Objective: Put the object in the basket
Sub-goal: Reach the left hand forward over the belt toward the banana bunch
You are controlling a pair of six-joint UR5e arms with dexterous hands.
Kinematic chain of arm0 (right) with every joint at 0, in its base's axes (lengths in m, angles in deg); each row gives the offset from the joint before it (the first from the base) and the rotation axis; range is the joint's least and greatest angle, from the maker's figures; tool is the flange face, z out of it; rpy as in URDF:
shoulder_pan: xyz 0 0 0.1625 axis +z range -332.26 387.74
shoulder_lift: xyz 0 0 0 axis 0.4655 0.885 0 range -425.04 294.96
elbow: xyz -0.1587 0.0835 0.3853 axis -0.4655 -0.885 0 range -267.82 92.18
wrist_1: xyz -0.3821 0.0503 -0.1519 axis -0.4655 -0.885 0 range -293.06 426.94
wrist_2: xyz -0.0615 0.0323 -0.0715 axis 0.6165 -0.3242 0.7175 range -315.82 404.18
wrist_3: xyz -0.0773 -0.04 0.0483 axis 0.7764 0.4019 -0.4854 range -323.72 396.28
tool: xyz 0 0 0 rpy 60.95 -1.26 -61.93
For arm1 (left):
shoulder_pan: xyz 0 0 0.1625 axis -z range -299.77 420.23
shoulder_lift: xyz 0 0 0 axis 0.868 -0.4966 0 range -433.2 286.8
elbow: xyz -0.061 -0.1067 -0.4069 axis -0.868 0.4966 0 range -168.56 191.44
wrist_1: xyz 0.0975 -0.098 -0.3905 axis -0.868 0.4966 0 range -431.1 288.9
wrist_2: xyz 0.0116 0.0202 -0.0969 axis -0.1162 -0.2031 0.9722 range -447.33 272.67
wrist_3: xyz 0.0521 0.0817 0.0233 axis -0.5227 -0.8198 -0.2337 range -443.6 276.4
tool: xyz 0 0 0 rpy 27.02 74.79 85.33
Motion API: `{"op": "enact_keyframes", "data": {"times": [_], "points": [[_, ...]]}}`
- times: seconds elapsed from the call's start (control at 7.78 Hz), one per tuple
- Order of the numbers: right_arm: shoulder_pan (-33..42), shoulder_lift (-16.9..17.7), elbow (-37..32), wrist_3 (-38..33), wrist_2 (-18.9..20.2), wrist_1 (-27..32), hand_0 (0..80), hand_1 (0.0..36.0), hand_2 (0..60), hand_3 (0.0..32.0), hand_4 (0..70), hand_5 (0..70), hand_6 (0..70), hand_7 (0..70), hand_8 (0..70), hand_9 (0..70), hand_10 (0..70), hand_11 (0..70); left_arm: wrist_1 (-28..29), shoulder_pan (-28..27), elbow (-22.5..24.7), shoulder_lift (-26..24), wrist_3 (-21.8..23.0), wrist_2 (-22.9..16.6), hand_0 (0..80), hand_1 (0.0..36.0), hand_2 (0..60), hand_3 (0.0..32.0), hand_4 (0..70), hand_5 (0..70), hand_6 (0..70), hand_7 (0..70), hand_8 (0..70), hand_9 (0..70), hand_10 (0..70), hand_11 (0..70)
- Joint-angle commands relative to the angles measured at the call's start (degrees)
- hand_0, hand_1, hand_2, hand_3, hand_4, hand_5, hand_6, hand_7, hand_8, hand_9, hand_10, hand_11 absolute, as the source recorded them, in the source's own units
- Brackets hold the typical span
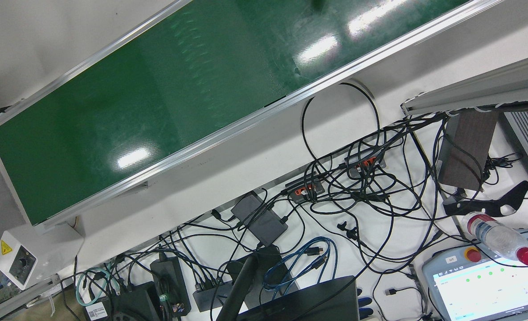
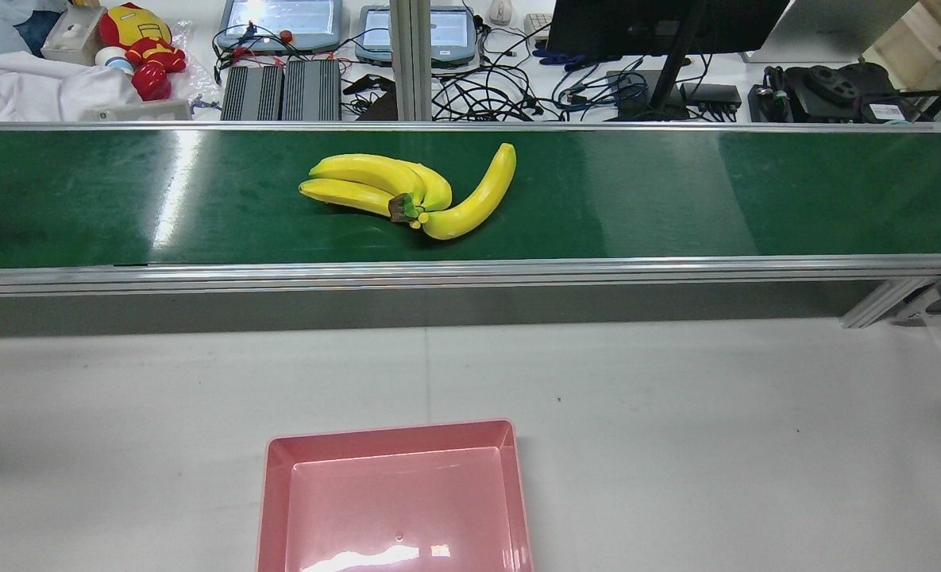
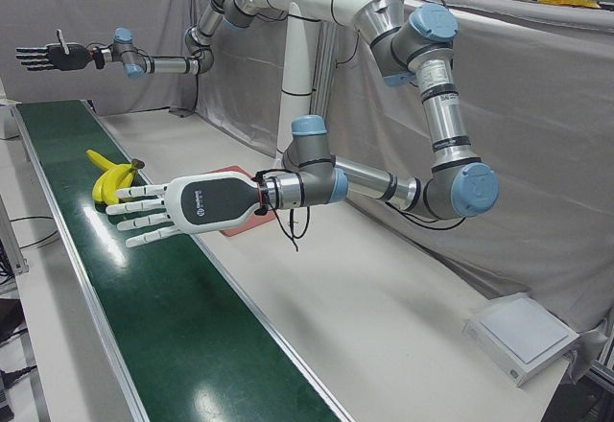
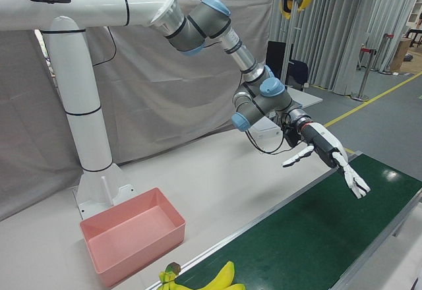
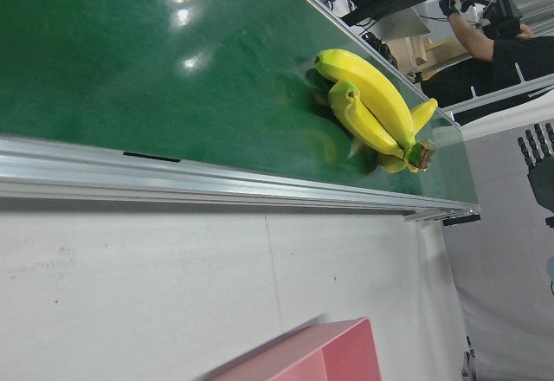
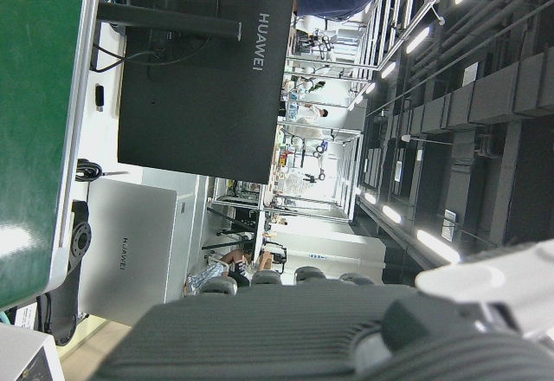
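A bunch of yellow bananas (image 2: 414, 191) lies on the green belt (image 2: 676, 191), left of its middle; it also shows in the left-front view (image 3: 113, 180), the right-front view (image 4: 211, 280) and the left hand view (image 5: 372, 108). The pink basket (image 2: 395, 496) stands on the white table in front of the belt, and shows in the right-front view (image 4: 132, 234). My white left hand (image 3: 182, 206) is open, flat over the belt, well short of the bananas; it also shows in the right-front view (image 4: 330, 155). My black right hand (image 3: 48, 56) is open, high beyond the bananas.
Monitors, teach pendants, cables and toys crowd the bench (image 2: 470, 71) behind the belt. The belt has raised aluminium rails (image 2: 470, 274). In the front view the belt (image 1: 157, 89) and a tangle of cables (image 1: 357, 187) show. A white box (image 3: 523, 336) sits on the table's end.
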Motion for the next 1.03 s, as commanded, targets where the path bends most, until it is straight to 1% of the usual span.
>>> {"op": "enact_keyframes", "data": {"times": [0.0,0.13,0.26,0.39,0.51,0.64,0.77,0.9], "points": [[0.00,0.00,0.00,0.00,0.00,0.00,0.0,0.0,0.0,0.0,0.0,0.0,0.0,0.0,0.0,0.0,0.0,0.0,-2.43,-1.94,1.10,-2.09,-1.73,0.46,63.2,16.6,0.0,8.0,8.6,14.4,0.5,6.9,11.3,9.3,2.2,5.6],[0.00,0.00,0.00,0.00,0.00,0.00,0.0,0.0,0.0,0.0,0.0,0.0,0.0,0.0,0.0,0.0,0.0,0.0,-3.48,-3.43,1.02,-3.58,-1.73,0.64,63.6,16.9,0.0,8.4,8.6,14.3,0.5,6.8,11.2,9.4,2.3,5.7],[0.00,0.00,0.00,0.00,0.00,0.00,0.0,0.0,0.0,0.0,0.0,0.0,0.0,0.0,0.0,0.0,0.0,0.0,-4.28,-3.62,0.93,-5.33,-3.99,2.03,63.2,17.0,0.0,6.8,10.0,14.6,0.9,6.9,11.3,9.4,2.5,5.9],[0.00,0.00,0.00,0.00,0.00,0.00,0.0,0.0,0.0,0.0,0.0,0.0,0.0,0.0,0.0,0.0,0.0,0.0,-4.98,-4.15,0.76,-7.70,-6.28,2.57,60.5,16.6,0.0,3.6,12.5,15.1,1.4,7.0,10.8,9.5,3.0,6.5],[0.00,0.00,0.00,0.00,0.00,0.00,0.0,0.0,0.0,0.0,0.0,0.0,0.0,0.0,0.0,0.0,0.0,0.0,-4.99,-4.85,0.67,-8.33,-7.52,2.74,61.0,17.3,0.0,2.4,13.8,15.5,1.7,7.2,10.6,9.8,3.1,6.8],[0.00,0.00,0.00,0.00,0.00,0.00,0.0,0.0,0.0,0.0,0.0,0.0,0.0,0.0,0.0,0.0,0.0,0.0,-5.51,-5.03,0.67,-9.64,-10.05,4.31,61.3,17.7,0.0,2.4,13.6,15.9,1.9,7.2,10.9,9.6,2.8,6.4],[0.08,0.00,0.00,0.00,0.00,0.00,0.0,0.0,0.0,0.0,0.0,0.0,0.0,0.0,0.0,0.0,0.0,0.0,-5.87,-7.29,0.41,-10.26,-12.26,4.59,59.4,17.0,0.0,1.4,13.9,14.9,1.8,7.1,10.6,9.6,3.2,6.7],[0.00,0.00,0.00,0.00,0.00,0.00,0.0,0.0,0.0,0.0,0.0,0.0,0.0,0.0,0.0,0.0,0.0,0.0,-5.35,-8.53,-0.73,-10.27,-12.97,5.64,58.5,16.7,0.0,0.8,14.6,14.7,2.1,7.1,10.6,10.1,3.6,7.2]]}}
